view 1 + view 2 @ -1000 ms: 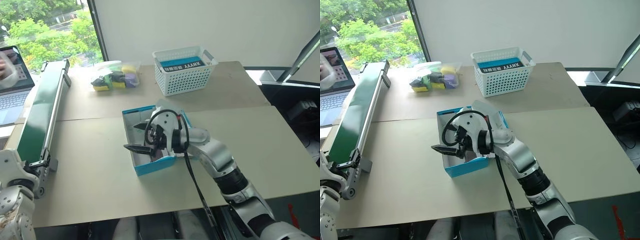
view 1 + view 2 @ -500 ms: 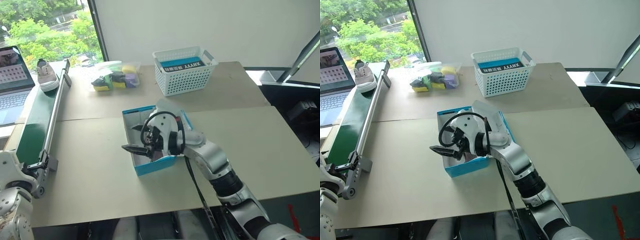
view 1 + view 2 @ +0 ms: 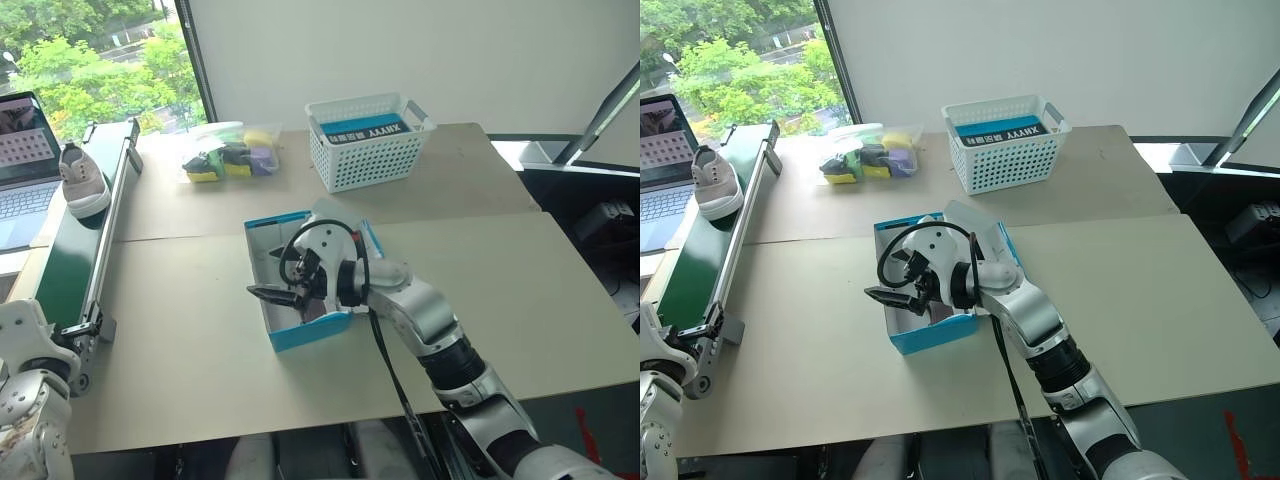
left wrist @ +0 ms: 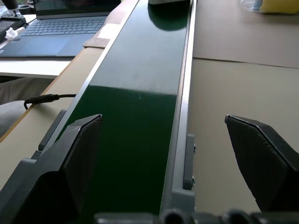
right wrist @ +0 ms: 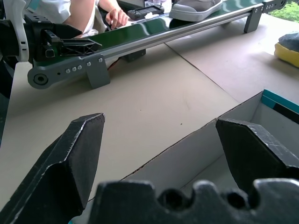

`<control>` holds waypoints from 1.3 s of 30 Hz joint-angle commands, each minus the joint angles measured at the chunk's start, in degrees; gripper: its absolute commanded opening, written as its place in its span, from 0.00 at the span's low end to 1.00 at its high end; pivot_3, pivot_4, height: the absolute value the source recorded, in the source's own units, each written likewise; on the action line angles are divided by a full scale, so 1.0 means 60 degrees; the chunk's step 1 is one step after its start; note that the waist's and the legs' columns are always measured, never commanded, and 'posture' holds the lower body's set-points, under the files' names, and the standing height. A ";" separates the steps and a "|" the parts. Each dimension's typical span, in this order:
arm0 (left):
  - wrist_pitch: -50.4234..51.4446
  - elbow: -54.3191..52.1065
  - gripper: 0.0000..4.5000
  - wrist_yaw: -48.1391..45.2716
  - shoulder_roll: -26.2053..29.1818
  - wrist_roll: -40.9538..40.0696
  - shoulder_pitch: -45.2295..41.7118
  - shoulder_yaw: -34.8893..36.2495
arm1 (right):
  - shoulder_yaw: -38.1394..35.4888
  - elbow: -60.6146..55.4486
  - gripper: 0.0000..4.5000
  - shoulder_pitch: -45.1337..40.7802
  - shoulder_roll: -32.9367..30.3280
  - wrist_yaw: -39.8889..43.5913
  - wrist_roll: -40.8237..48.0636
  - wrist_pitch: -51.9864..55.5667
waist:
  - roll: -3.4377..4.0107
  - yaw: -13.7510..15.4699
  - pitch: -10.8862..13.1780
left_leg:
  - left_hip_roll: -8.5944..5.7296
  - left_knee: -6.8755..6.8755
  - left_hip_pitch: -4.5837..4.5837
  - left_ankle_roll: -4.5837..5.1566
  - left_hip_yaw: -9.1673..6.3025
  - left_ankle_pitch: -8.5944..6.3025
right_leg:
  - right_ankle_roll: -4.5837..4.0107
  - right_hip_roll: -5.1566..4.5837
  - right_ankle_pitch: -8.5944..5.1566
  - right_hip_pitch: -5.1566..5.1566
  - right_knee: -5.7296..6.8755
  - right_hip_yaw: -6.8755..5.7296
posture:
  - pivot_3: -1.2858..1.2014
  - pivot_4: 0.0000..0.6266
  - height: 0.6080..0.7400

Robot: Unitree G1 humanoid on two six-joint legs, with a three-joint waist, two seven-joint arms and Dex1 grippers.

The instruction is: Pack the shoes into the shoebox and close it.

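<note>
the right gripper (image 3: 283, 283) hovers over the open shoebox (image 3: 300, 333), jaws spread wide and holding nothing, pointing across the box toward the robot's left. the box sits right under that hand, blue card outside, plain white inside, thin straight walls. something dark lies inside it below the fingers, too hidden by the wrist to name.

off to the robot's left, one shoe (image 3: 82, 180) rides the green conveyor belt (image 4: 135, 112), well apart from both hands. the left gripper (image 4: 163, 154) waits at the near end of that belt, jaws wide and empty, with the shoe up ahead of it at the far end.

judgement here: the step in hand is fetching that shoe. best to let it come close to the left hand, then close across the narrow middle of the upper, where soft grey-brown fabric will give and grip; the white sole looks smooth and stiff, likely slippery. since the shoe is nearly as long as the box, it should go in lengthwise, and the right hand wants to clear the opening first.

the white lattice basket (image 3: 367, 140) sits beyond the box, far from either hand.
</note>
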 commanded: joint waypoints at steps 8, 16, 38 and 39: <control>-0.0209 0.0091 1.00 0.0025 0.0210 0.0154 -0.0083 0.0060 | -0.0269 -0.0323 0.99 -0.0052 0.0086 -0.0067 0.0088 0.0060 | -0.0001 0.0001 0.0000 | 0.0000 0.0000 0.0000 0.0000 0.0000 0.0000 | -0.0001 0.0000 0.0001 0.0000 0.0001 0.0000 | 0.52 0.24 0.93; -0.0234 0.0187 1.00 0.0026 0.0208 0.0188 -0.0056 0.0061 | -0.0278 -0.0361 0.99 -0.0021 0.0102 -0.0078 0.0114 0.0101 | -0.0001 0.0000 -0.0001 | 0.0001 0.0000 0.0000 0.0000 0.0000 0.0000 | -0.0002 0.0000 0.0001 0.0000 0.0002 0.0000 | 0.52 0.24 0.93; -0.0488 0.0581 0.85 0.1558 -0.0193 0.0510 -0.0740 0.0321 | -0.0342 -0.0403 1.00 -0.0101 0.0181 -0.0011 0.0210 0.0152 | -0.0013 0.0045 -0.0008 | 0.0001 0.0003 0.0002 0.0000 -0.0001 0.0000 | -0.0002 -0.0001 0.0003 0.0001 0.0009 0.0000 | 0.52 0.24 0.93; -0.0507 0.0595 0.77 0.1554 -0.0194 0.0499 -0.0738 0.0311 | -0.0345 -0.0405 1.00 -0.0099 0.0181 -0.0012 0.0209 0.0153 | -0.0013 0.0050 -0.0008 | 0.0001 0.0003 0.0002 -0.0001 -0.0001 0.0000 | -0.0003 -0.0001 0.0003 0.0001 0.0009 0.0000 | 0.52 0.24 0.93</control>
